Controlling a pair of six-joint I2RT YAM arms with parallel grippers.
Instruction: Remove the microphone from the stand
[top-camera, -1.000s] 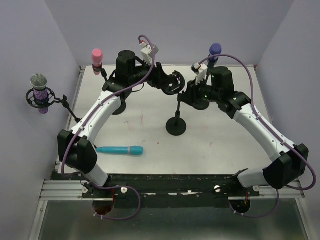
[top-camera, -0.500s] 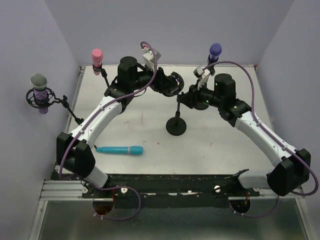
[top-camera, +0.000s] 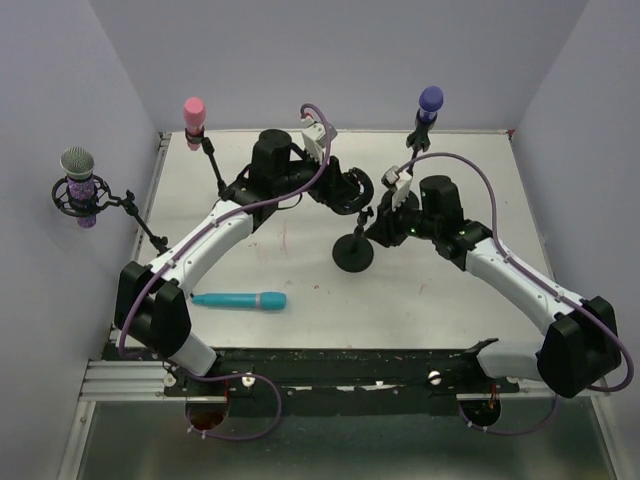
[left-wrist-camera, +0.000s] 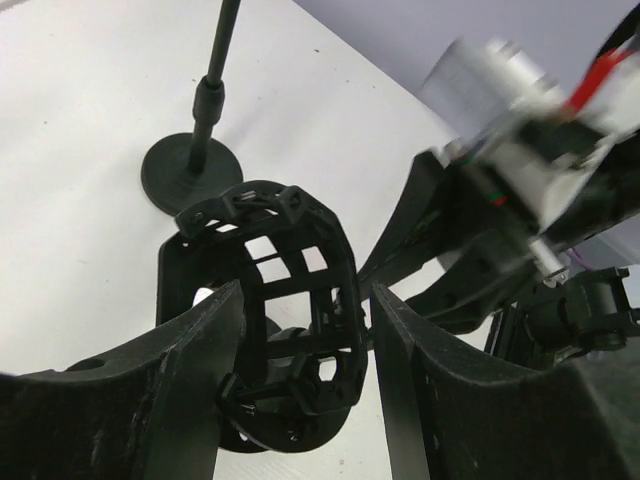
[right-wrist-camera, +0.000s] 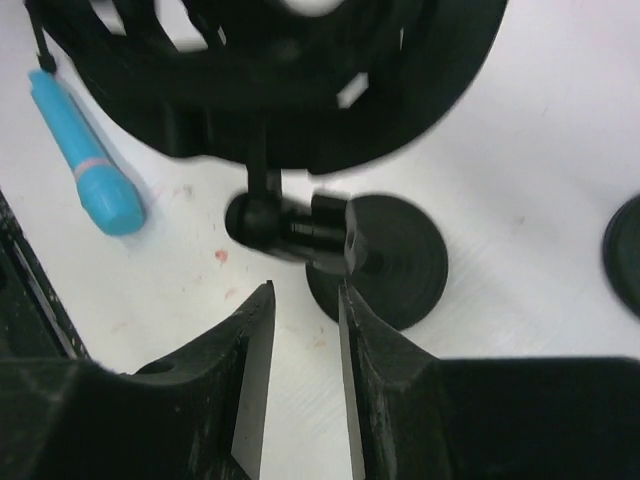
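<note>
Overhead, the teal microphone (top-camera: 240, 300) lay flat on the table (top-camera: 300, 275), well apart from the stand (top-camera: 353, 256). Left wrist: the left gripper (left-wrist-camera: 305, 292) widely bracketed the empty shock mount (left-wrist-camera: 265, 205); whether it was clamping, I couldn't tell. Right wrist: the right gripper (right-wrist-camera: 305, 295) stood narrowly parted, empty. The microphone looked rigid, light, apt to roll; mid-barrel seemed the grip.
</note>
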